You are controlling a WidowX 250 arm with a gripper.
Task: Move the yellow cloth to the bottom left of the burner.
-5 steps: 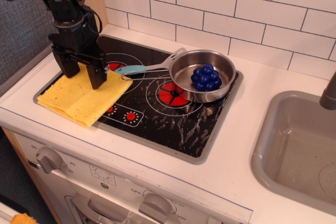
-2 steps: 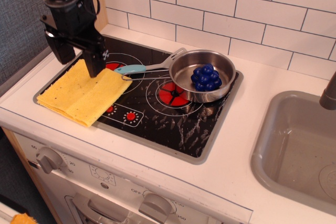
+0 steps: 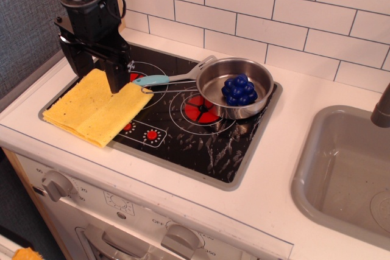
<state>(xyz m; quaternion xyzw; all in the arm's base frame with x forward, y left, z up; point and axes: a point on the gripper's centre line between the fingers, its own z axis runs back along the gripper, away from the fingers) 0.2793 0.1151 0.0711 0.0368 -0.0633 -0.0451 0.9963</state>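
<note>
The yellow cloth (image 3: 94, 109) lies flat and folded on the front left part of the black burner panel (image 3: 183, 132), its left edge over the grey rim. My gripper (image 3: 97, 76) hangs above the cloth's back edge. Its two black fingers (image 3: 114, 77) are spread apart and hold nothing. The fingertips stand just over the cloth; I cannot tell whether they touch it.
A steel pan (image 3: 236, 92) with a wire handle and a cluster of blue grapes (image 3: 239, 89) sits on the right burner ring. A grey sink (image 3: 347, 172) lies at the right. A white tiled wall runs behind. Stove knobs (image 3: 56, 185) sit below the front edge.
The gripper has risen off the cloth and shifted slightly back and right. The cloth stays in place on the front left of the burner.
</note>
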